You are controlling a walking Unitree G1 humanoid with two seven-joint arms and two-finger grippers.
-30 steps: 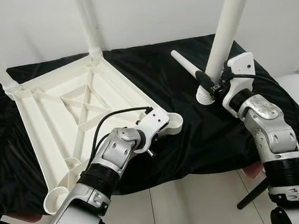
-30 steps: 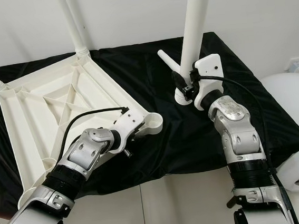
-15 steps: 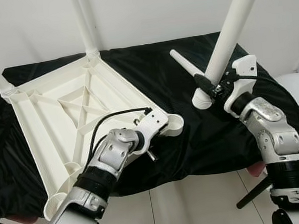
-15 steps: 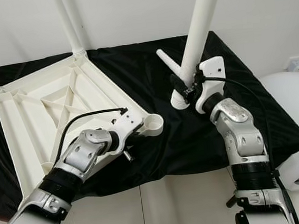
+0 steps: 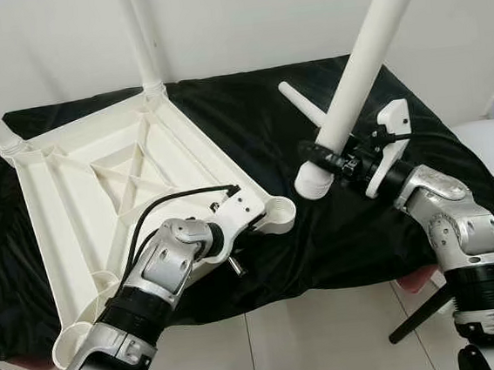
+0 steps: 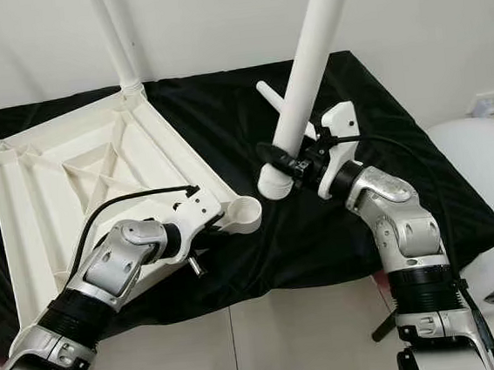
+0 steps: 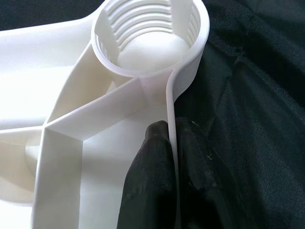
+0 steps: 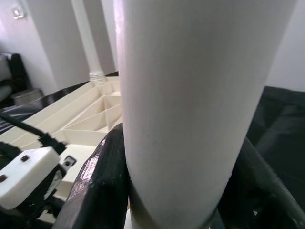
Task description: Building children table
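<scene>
The upturned tabletop [image 5: 97, 177] and the leg [image 5: 358, 61] look like smooth, matt white plastic; the corner socket [image 7: 152, 33] is ribbed inside. A black woven cloth [image 5: 258, 123], slightly wrinkled, covers the bench. The arms show brushed silver metal.

White plastic table frame [image 5: 97, 177] and white leg [image 5: 358, 61], plain black cloth [image 5: 250, 123], black-fingered pincers.
</scene>
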